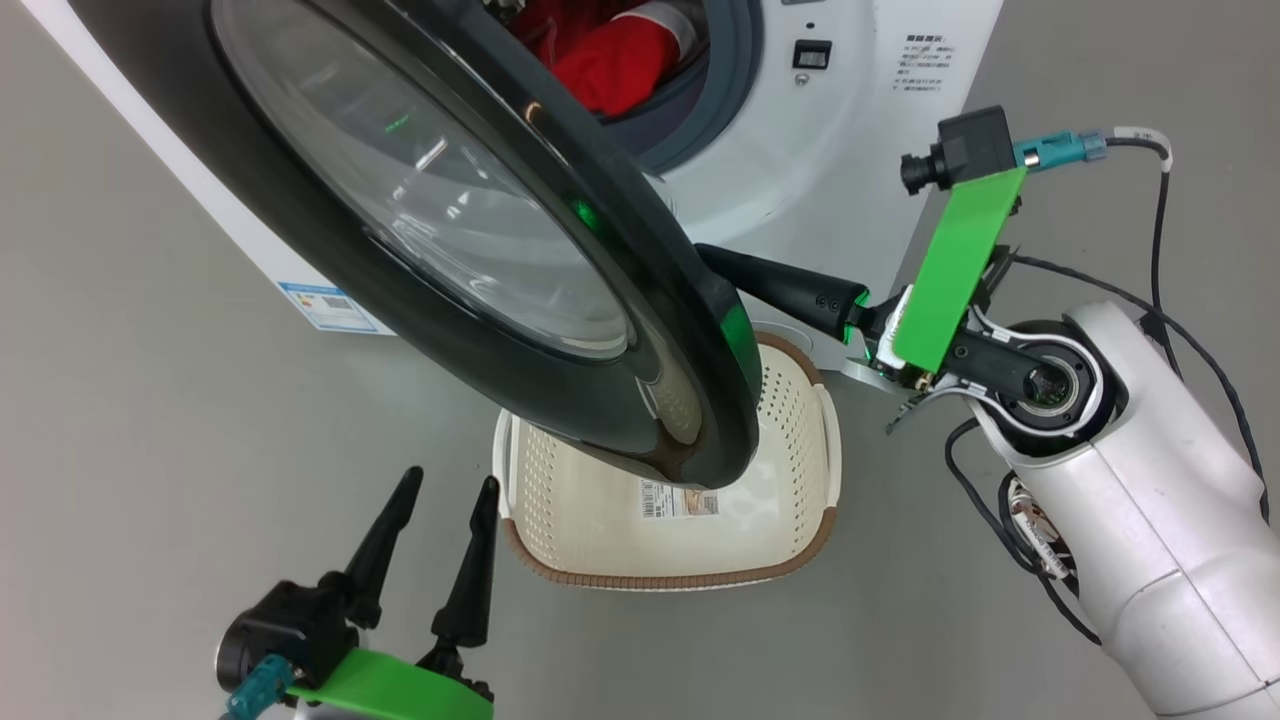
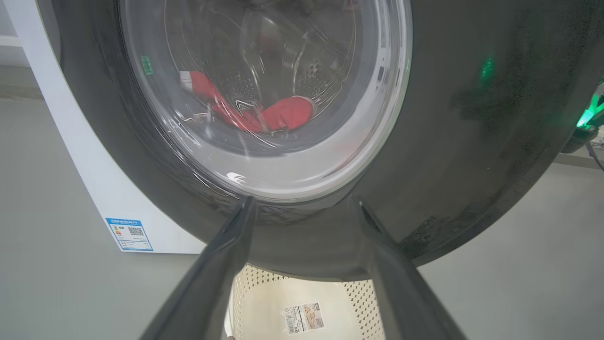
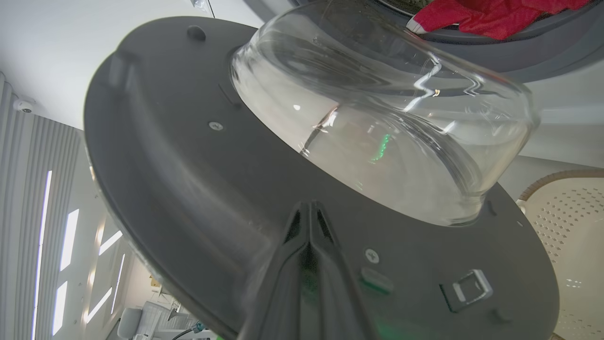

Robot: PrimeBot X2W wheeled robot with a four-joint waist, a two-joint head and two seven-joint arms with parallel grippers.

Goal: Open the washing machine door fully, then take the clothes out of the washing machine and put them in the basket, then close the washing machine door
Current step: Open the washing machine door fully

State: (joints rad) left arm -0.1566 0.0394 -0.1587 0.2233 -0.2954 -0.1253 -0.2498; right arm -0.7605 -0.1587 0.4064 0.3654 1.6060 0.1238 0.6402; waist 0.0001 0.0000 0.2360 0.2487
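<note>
1. The washing machine door (image 1: pixel 450 230) hangs part open. Our right gripper (image 3: pixel 309 210), fingers (image 3: pixel 295 245) pressed together, sets its tips against the inner face beside the glass bowl (image 3: pixel 377 141).
2. The clothes (image 1: pixel 610 65) sit in the washing machine (image 1: pixel 860 150), beyond that gripper. The basket (image 1: pixel 640 578) lies just ahead of our left gripper (image 1: pixel 450 482), spread and empty.
3. The risk, we judge: the tips skid on the slick face and the door swings back.

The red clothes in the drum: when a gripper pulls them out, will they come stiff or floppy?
Probably floppy: the red clothes lie crumpled in the washing machine. They are likely light, being soft-looking fabric. One cuffed end lies by the grey gasket, so they may drag there.
</note>
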